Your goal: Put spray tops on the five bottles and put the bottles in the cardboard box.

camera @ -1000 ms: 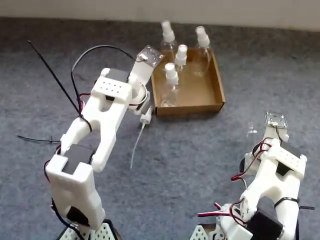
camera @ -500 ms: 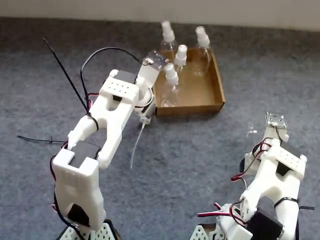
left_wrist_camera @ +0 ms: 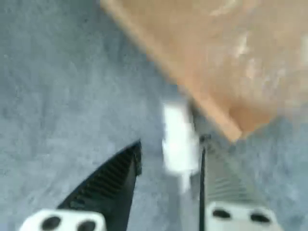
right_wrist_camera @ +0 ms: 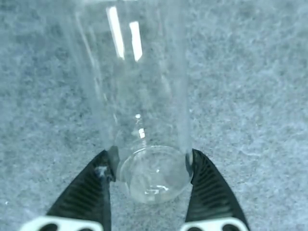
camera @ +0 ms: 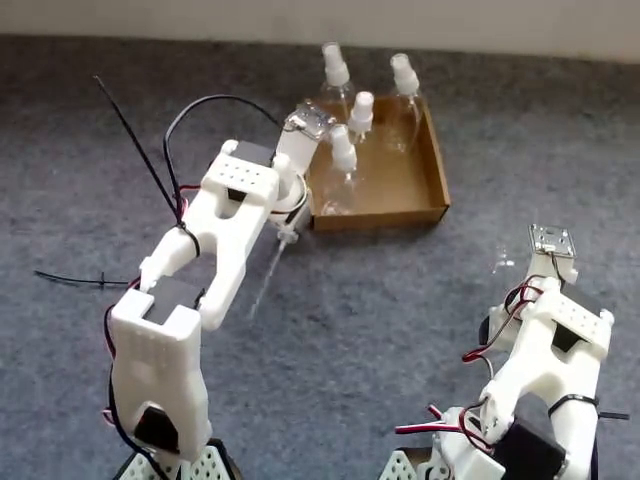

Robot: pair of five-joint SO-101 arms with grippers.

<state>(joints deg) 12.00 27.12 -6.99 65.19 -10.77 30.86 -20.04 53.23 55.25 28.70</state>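
Grey carpet tabletop [camera: 400,300] lies open between the arms; cardboard box [camera: 380,215] sits far centre, four capped bottles [camera: 343,170] standing inside; right end effector [right_wrist_camera: 149,156] clenches a clear bottle [right_wrist_camera: 139,86], near right; left end effector [left_wrist_camera: 169,144] is open around a spray top [left_wrist_camera: 179,144] just beside the box's near left corner.

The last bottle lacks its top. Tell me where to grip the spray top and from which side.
Grip the spray top by its white head, probably from above. Leave the thin dip tube free: it trails off the head and must slide into the open bottle clamped in the right gripper. The left gripper sits at the head, beside the cardboard box.
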